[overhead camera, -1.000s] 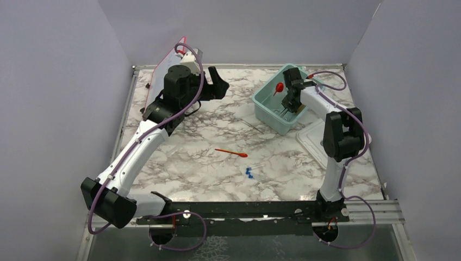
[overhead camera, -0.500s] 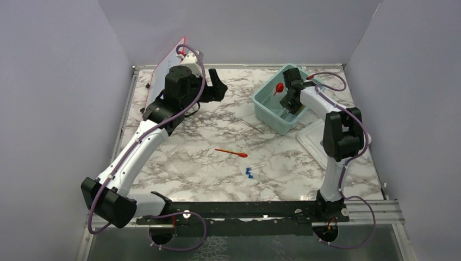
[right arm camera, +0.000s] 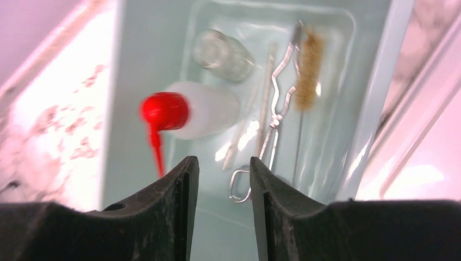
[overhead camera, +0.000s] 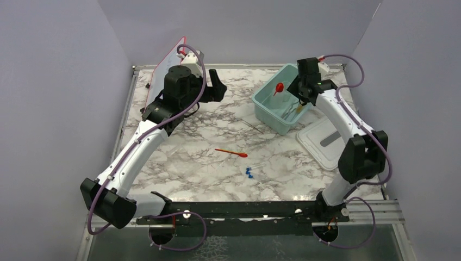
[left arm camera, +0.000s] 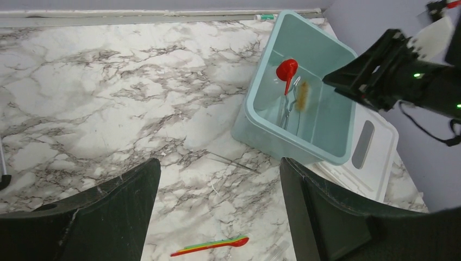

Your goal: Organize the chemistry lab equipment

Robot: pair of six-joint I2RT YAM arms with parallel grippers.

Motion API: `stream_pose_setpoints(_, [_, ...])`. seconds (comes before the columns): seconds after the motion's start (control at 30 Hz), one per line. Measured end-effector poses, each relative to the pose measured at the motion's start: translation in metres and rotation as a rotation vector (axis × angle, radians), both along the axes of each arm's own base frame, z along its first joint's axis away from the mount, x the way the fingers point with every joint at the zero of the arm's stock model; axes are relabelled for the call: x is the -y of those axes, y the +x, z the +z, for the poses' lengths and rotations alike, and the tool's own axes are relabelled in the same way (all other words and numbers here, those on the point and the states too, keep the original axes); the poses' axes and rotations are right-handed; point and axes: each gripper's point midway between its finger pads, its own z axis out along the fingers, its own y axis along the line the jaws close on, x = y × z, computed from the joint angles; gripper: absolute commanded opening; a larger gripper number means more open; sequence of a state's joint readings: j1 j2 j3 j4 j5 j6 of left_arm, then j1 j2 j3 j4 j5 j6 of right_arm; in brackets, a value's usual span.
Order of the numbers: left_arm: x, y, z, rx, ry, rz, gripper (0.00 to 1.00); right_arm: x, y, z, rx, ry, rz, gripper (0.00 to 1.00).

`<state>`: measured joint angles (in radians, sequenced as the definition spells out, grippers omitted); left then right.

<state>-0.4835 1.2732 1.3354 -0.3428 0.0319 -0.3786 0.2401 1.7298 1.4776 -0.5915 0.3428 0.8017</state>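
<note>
The right gripper (right arm camera: pixel 220 169) hangs above the right side of the teal tub (right arm camera: pixel 380 81), its fingers a narrow gap apart and holding nothing. Below them the metal tongs (right arm camera: pixel 272 117) lie lengthwise, the brush (right arm camera: pixel 308 62) just beside, the glass vessel (right arm camera: pixel 223 51) at the far end and the red-capped bottle (right arm camera: pixel 163 111) by the left wall. The white lid (overhead camera: pixel 326 141) lies next to the tub. The spatula (overhead camera: pixel 231 152) and the blue-capped tubes (overhead camera: pixel 249 173) lie mid-counter, well apart from both arms, with bare marble all around. The left gripper (left arm camera: pixel 217 174), fingers spread wide and empty, is raised beside the whiteboard (overhead camera: pixel 166 62), its arm stretched far forward.
</note>
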Motion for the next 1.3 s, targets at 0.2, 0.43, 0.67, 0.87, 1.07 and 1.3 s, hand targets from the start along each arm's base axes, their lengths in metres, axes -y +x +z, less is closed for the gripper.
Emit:
stream_pose_setpoints(0.2, [-0.006,-0.002,0.015,0.043,0.034,0.001,0.83,-0.02,-0.005,0.089,0.229,-0.056,0.261,0.45])
stream_pose_setpoints(0.43, [-0.044,0.002,0.066,0.184,0.15,0.14,0.84,-0.107,-0.023,0.109,0.295,-0.13,0.652,0.45])
stream_pose_setpoints(0.67, [-0.085,-0.008,0.107,0.293,0.231,0.284,0.84,-0.207,-0.058,0.063,0.24,-0.308,1.051,0.45])
stream_pose_setpoints(0.87, [-0.103,-0.016,0.119,0.326,0.26,0.344,0.84,-0.226,-0.068,-0.014,0.06,-0.484,1.177,0.45])
stream_pose_setpoints(1.07, [-0.106,-0.017,0.117,0.322,0.283,0.35,0.86,-0.202,-0.062,-0.064,-0.098,-0.616,1.169,0.33])
stream_pose_setpoints(1.3, [-0.109,-0.016,0.116,0.328,0.316,0.355,0.87,-0.19,-0.059,-0.1,-0.212,-0.676,1.16,0.41])
